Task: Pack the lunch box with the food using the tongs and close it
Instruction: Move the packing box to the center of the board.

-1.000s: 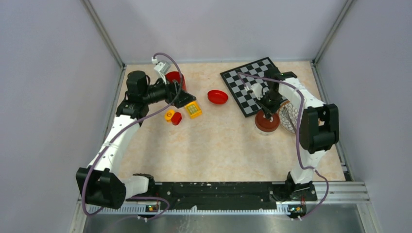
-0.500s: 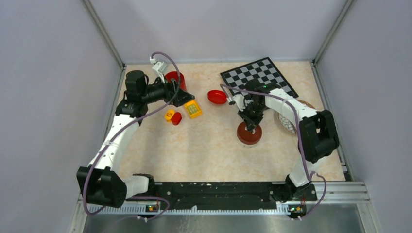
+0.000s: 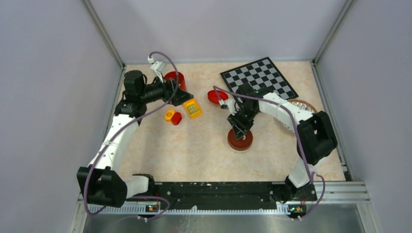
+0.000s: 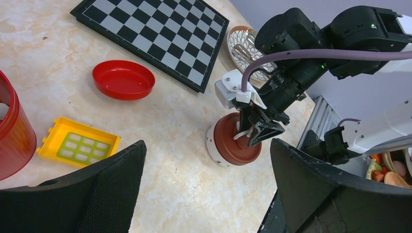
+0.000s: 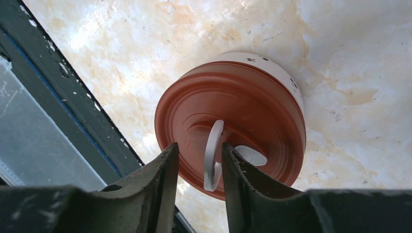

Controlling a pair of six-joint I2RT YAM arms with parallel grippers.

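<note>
Reddish-brown, the round lid [image 5: 243, 111] covers the lunch box [image 3: 240, 141], a small round pot with a pale speckled wall. It stands on the marbled beige tabletop [image 3: 194, 150] a little right of centre, on the near side of the black-and-white chessboard [image 3: 257, 77].

The right pincer [image 5: 199, 148] hangs straight above it. Its two dark fingers are spread slightly to either side of the lid's upright white loop handle [image 5: 213, 155]. One finger looks to touch the loop and the other stands just clear, so nothing is pinched.

The loop's long side runs along the gap between the fingers, so a squeeze would catch it across its thin face.

The left pincer [image 3: 186, 98] is spread wide and empty. It is well apart at the far left, beside the yellow toy block [image 3: 193, 108].

By my reading the lid must come off before any packing. The right arm is the nearer one, already lined up on the handle.
</note>
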